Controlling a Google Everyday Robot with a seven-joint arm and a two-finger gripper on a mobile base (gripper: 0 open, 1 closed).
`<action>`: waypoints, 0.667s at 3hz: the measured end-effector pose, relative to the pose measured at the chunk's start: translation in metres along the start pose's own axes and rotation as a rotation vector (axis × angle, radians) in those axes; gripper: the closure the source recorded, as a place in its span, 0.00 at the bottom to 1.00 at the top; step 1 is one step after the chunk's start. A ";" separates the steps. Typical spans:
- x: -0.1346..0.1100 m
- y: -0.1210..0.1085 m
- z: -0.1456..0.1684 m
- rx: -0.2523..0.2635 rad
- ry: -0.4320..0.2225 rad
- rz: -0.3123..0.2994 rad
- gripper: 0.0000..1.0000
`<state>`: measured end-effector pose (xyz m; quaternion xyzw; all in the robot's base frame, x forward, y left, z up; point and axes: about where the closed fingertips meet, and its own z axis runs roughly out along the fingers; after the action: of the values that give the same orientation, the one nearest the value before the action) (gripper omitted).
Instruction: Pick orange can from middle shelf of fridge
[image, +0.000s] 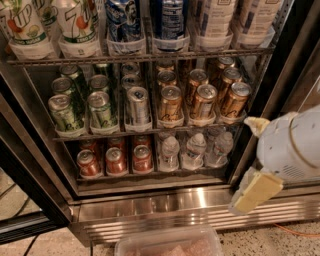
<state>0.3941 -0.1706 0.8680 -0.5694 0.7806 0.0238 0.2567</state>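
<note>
Several orange cans stand in the right lanes of the middle shelf (145, 131) of the fridge (175, 206); the front ones are at the left (170, 103), middle (203, 101) and right (234, 99). My gripper (254, 159), white with cream fingers, hangs in front of the fridge's right door frame, below and to the right of the orange cans and apart from them. Its upper fingertip (254, 124) and lower finger (256, 192) stand well apart, and nothing is between them.
Green cans (101, 109) and a silver can (137, 104) fill the shelf's left lanes. Red cans (115, 160) and small water bottles (195, 150) stand on the shelf below, tall bottles (75, 22) above. A black door edge (27, 170) lies left, a clear plastic tub (170, 244) on the floor.
</note>
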 end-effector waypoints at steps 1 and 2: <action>-0.007 -0.013 0.004 0.059 -0.034 -0.011 0.00; -0.006 -0.006 0.011 0.066 -0.072 0.011 0.00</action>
<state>0.4047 -0.1635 0.8624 -0.5552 0.7742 0.0196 0.3031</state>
